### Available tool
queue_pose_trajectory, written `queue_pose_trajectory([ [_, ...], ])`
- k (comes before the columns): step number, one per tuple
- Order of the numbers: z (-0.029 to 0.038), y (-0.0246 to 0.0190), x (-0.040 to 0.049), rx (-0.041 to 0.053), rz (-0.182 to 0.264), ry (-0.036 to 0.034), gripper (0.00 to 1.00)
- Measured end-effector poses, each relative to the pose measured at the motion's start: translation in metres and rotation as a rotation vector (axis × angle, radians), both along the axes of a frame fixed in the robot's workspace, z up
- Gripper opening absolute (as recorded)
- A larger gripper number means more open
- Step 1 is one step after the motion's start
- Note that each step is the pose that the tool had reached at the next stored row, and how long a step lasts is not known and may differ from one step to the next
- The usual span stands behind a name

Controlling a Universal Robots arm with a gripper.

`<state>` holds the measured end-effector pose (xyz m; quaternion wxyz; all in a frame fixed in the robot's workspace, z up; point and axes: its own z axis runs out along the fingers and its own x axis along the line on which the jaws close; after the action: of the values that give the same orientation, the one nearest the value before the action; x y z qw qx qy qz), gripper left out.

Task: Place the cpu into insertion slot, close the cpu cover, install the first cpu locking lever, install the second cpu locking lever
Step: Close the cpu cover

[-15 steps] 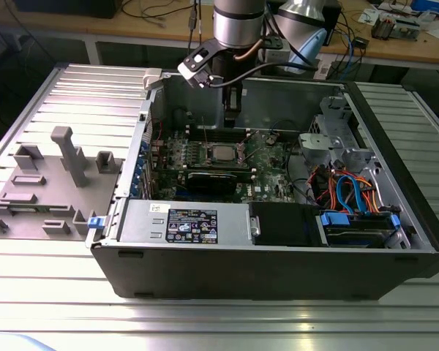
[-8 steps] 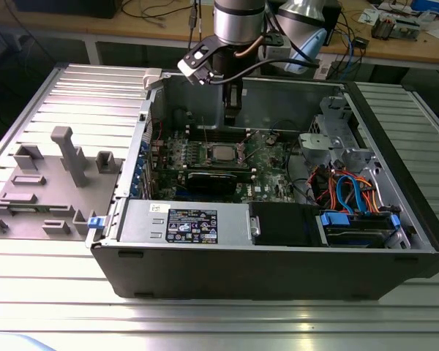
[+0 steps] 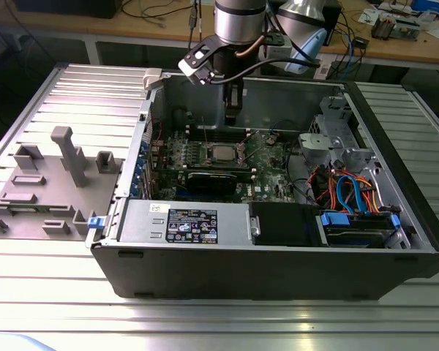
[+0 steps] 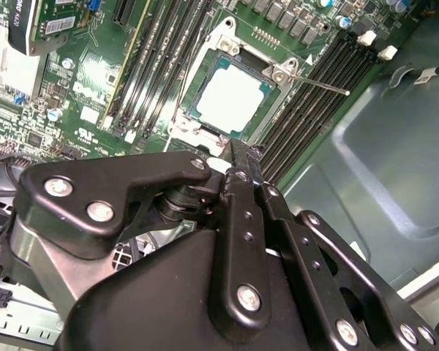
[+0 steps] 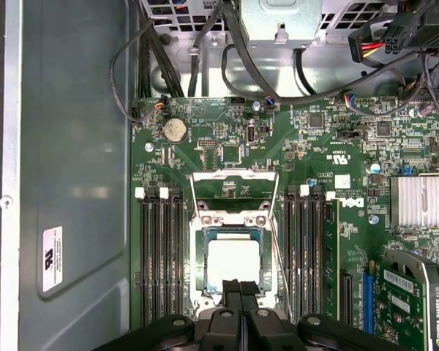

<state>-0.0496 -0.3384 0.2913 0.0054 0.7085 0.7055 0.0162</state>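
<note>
Inside an open computer case (image 3: 263, 270), the gripper (image 5: 240, 287), jaws pressed together and empty, hovers close to the cpu (image 5: 234, 265) seated in the insertion slot (image 5: 200, 263); the cpu cover (image 5: 234, 175) looks raised (1 careful push on its frame, clear of the cpu, should suit).

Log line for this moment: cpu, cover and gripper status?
cpu: seated in insertion slot | cpu cover: appears open | gripper: shut, empty, over the slot's edge

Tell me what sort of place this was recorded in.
Probably a robotics lab: an open computer case on a ribbed metal table, grey fixture blocks beside it, cable-cluttered benches behind.
</note>
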Motion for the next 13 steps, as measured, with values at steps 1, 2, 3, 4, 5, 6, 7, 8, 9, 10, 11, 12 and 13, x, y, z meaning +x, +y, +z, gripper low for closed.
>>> queue_pose_trajectory([
  [1, 0.0, 0.0, 0.0005, 0.0, 0.0, 0.0, 0.11],
  [2, 0.0, 0.0, 0.0008, 0.0, 0.0, 0.0, 0.11],
  [3, 0.0, 0.0, 0.0013, 0.0, 0.0, 0.0, 0.11],
  [4, 0.0, 0.0, 0.0017, 0.0001, 0.0, 0.0, 0.11],
  [5, 0.0, 0.0, 0.0019, 0.0, 0.0, 0.0001, 0.11],
  [6, 0.0, 0.0, 0.0022, 0.0, 0.0, 0.0, 0.11],
  [7, 0.0, 0.0, 0.0025, 0.0001, 0.0, -0.0001, 0.11],
  [8, 0.0, 0.0, 0.0028, 0.0, 0.0, 0.0, 0.11],
  [9, 0.0, 0.0, 0.0031, 0.0001, 0.0, 0.0, 0.11],
  [10, 0.0, 0.0, 0.0035, 0.0, 0.0, 0.0, 0.11],
  [11, 0.0, 0.0, 0.0037, 0.0, 0.0, 0.0, 0.11],
  [12, 0.0, 0.0, 0.004, 0.0, 0.0, 0.0, 0.11],
  [13, 0.0, 0.0, 0.0045, 0.0, 0.0, 0.0, 0.11],
])
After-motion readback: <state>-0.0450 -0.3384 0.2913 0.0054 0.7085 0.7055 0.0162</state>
